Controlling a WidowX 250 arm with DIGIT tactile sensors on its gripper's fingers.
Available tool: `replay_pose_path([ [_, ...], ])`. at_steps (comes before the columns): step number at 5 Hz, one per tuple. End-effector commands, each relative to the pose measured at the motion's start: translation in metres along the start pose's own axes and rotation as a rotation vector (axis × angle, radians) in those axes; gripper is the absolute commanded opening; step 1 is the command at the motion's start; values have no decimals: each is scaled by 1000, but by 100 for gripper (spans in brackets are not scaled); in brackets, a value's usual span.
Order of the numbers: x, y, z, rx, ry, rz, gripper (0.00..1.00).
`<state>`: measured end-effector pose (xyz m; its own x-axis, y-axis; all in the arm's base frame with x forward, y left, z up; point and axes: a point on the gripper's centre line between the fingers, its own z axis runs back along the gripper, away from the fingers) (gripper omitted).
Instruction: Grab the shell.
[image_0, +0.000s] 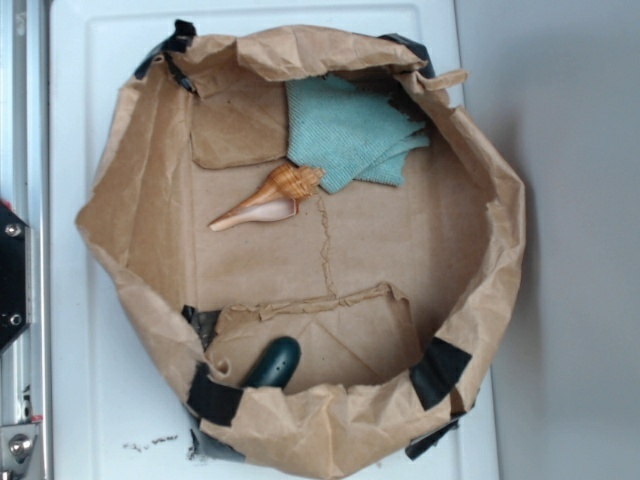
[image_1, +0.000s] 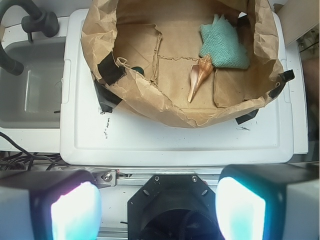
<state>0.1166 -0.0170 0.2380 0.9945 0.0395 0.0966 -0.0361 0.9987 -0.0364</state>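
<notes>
The shell lies on the floor of a brown paper bag tray, its ribbed orange-brown end toward a teal cloth and its thin pale tip pointing left. In the wrist view the shell is far off, inside the paper tray. My gripper is open, well back from the tray over the robot base, with nothing between its glowing pads. The gripper does not show in the exterior view.
A folded teal cloth lies at the tray's far side, touching the shell's ribbed end. A dark green rounded object sits by the near wall. The tray stands on a white board. A sink lies left in the wrist view.
</notes>
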Motion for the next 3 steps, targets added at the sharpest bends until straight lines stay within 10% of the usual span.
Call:
replay_pose_path([
  [1,0,0,0,0,0,0,100],
  [3,57,7,-16,59,-3,152,100],
])
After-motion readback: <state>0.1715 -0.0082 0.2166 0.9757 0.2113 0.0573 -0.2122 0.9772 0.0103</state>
